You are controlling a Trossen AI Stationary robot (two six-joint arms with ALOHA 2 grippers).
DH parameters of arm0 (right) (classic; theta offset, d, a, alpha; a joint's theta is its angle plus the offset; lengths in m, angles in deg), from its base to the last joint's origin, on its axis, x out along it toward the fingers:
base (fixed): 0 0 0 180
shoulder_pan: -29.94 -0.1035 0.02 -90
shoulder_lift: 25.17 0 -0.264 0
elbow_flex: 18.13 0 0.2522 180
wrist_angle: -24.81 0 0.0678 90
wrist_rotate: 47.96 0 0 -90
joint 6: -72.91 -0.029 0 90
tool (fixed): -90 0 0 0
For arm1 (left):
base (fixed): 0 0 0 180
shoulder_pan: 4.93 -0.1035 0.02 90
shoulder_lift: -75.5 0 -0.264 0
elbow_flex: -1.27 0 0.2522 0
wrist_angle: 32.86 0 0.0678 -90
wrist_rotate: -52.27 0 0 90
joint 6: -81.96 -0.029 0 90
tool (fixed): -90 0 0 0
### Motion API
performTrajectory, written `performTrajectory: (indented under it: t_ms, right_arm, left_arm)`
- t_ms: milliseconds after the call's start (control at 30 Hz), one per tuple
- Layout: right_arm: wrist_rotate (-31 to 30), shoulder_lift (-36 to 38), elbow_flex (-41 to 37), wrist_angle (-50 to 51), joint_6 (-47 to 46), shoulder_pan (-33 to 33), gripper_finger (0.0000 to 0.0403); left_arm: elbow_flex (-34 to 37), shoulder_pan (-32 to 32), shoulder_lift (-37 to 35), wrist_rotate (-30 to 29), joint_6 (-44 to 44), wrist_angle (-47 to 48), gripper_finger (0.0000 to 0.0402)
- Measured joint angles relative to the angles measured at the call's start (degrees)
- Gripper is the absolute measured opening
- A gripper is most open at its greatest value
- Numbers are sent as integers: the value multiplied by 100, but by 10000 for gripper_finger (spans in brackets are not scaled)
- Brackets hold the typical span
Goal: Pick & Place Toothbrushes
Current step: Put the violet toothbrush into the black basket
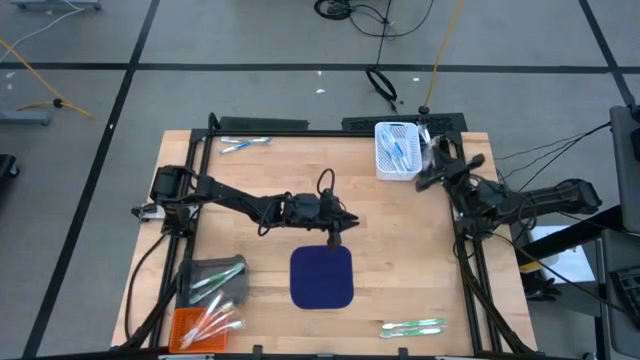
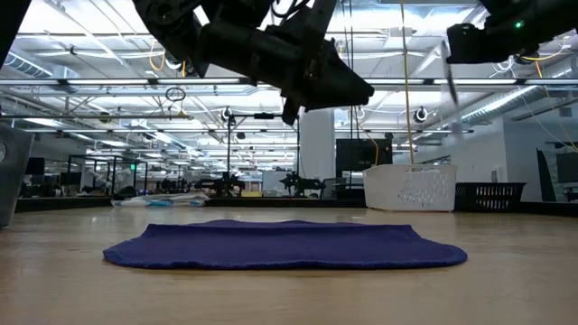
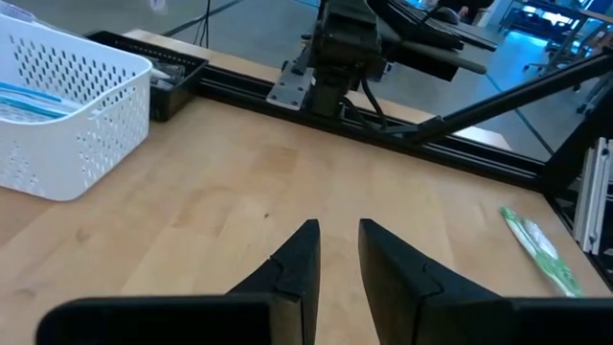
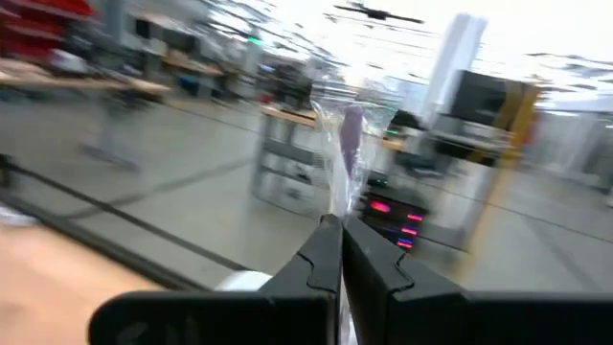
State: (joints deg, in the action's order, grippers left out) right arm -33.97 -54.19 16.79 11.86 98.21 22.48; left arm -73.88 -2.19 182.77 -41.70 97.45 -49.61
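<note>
**benchrat:** Closest thing in the low view is the navy mat (image 2: 284,246), flat across the middle of the frame, with the left gripper (image 2: 348,90) hanging over it near the top centre. From above, that left gripper (image 1: 345,220) sits just over the mat's upper edge (image 1: 322,277). Its fingers (image 3: 297,264) stand a little apart with nothing between them.

**tb_sorter:** And the toothbrushes?

**benchrat:** All over. Blue ones (image 1: 398,150) lie in the white basket (image 1: 383,165) at upper right, more at the upper left table edge (image 1: 243,144), a green pair (image 1: 413,326) at lower right, and a bunch in the grey and orange bins (image 1: 208,322) lower left. All well apart from the left gripper.

**tb_sorter:** Right arm?

**benchrat:** Right gripper (image 1: 428,172) is just beside the basket, upper right. Its fingers (image 4: 324,259) are pinched together on a clear-wrapped toothbrush (image 4: 348,163) with a purplish handle, sticking up out of the tips.
</note>
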Motion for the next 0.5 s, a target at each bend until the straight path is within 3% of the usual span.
performTrajectory:
  t_ms: [333, 500]
  right_arm:
    - [-1279, 117, 87, -545, 1501, 29, 0]
    - [-1397, 180, 88, -806, 1936, 146, 0]
  left_arm:
    - [0, 0, 0, 0, -2, -4, 74]
    - [0, 2, 0, 0, -2, -8, 74]
